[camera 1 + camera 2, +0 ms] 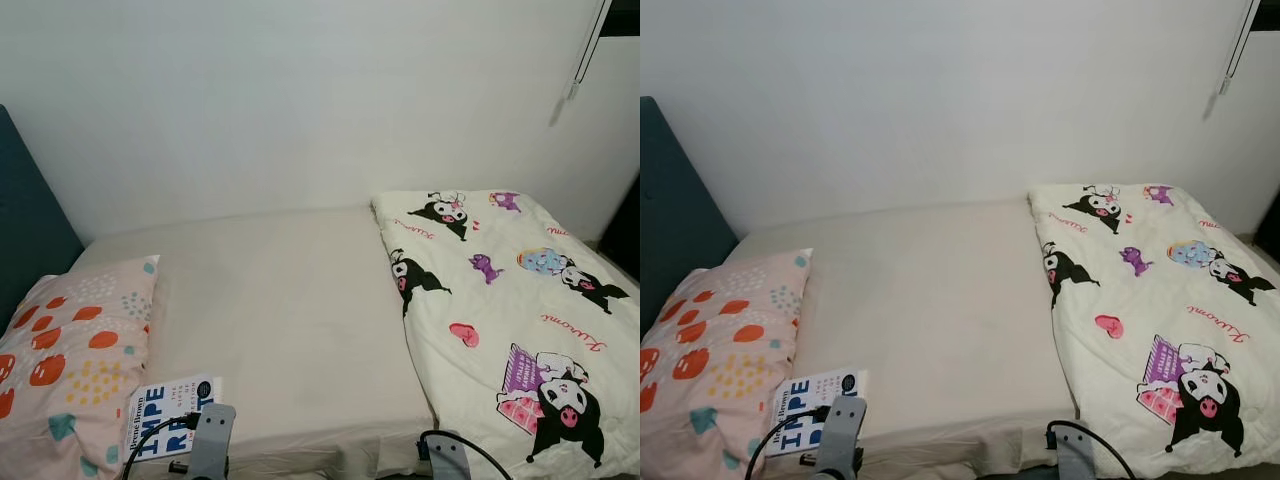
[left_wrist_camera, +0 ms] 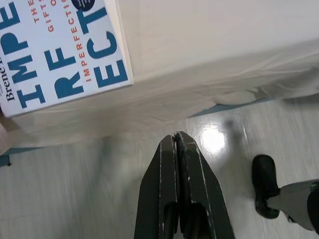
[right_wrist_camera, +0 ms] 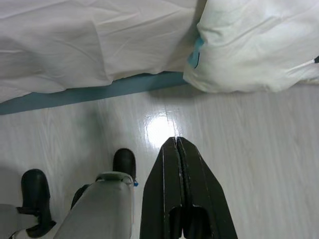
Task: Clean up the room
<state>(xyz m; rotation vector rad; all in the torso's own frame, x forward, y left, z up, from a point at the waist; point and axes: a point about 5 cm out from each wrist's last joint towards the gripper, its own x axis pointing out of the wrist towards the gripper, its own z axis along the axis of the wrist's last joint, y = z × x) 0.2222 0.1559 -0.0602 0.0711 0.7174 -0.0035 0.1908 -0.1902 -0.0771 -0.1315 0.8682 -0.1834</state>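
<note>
White wall (image 1: 300,90), cream bed (image 1: 290,320), spotted pillow (image 1: 75,350), cartoon quilt (image 1: 510,310), book (image 1: 170,405)

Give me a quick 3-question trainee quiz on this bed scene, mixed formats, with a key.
1. True or false: the book lies on the bed beside the pillow, at the near edge of the mattress.
2. Multiple choice: the cartoon-print blanket covers which part of the bed? A) the robot's left side B) the robot's right side C) the whole bed
3. Fill in: the fingers of the left gripper are ____ and hold nothing, over the floor.

Key
1. true
2. B
3. shut
</note>
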